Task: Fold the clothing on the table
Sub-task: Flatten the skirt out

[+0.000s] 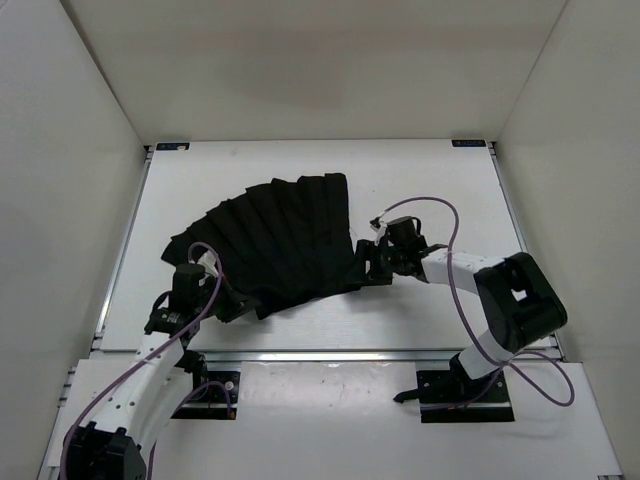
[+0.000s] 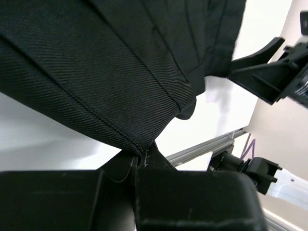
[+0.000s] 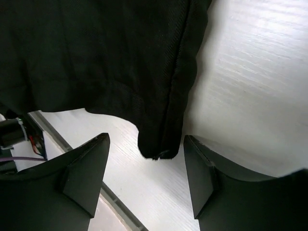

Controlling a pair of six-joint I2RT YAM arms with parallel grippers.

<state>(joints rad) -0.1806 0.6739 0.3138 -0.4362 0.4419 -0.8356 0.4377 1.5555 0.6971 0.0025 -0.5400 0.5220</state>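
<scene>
The clothing (image 1: 280,240) — black, pleated, fanned on the bench (image 1: 430,190) — has its near-left hem pinched in the left pincer (image 2: 140,161); its right corner lies inside the spread right pincer (image 3: 145,139), touching neither side.

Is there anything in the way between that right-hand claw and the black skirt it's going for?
Nothing visible. The right gripper has its jaws open, with a corner of the black pleated skirt sitting between them and only bare white table around that corner. The left gripper is shut on another edge of the skirt.
</scene>
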